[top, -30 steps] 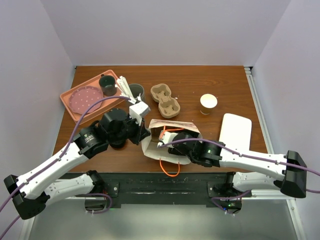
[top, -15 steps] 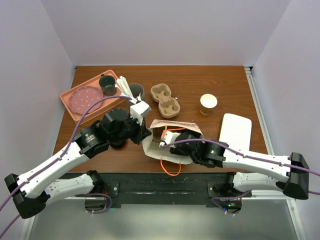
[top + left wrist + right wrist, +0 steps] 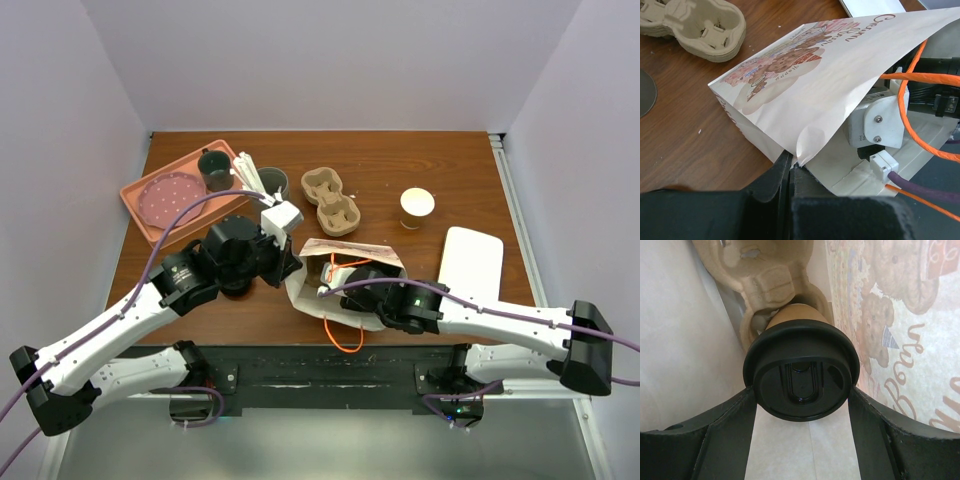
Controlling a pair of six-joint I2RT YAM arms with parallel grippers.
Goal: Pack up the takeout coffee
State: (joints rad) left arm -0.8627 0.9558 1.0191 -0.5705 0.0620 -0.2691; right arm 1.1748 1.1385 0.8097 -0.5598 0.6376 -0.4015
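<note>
The takeout coffee is in the paper bag, unreleased.
The left claw pinches the bag's edge; the right claw clasps the cup over the cup carrier; release remains.

Pink plate and dark mug sit on the orange tray; a white board lies far right.

The worktop is smooth brown grained wood. The bag is thin matt printed paper. The cup carrier is rough moulded pulp. The tan paper cup wears a glossy black plastic lid.
</note>
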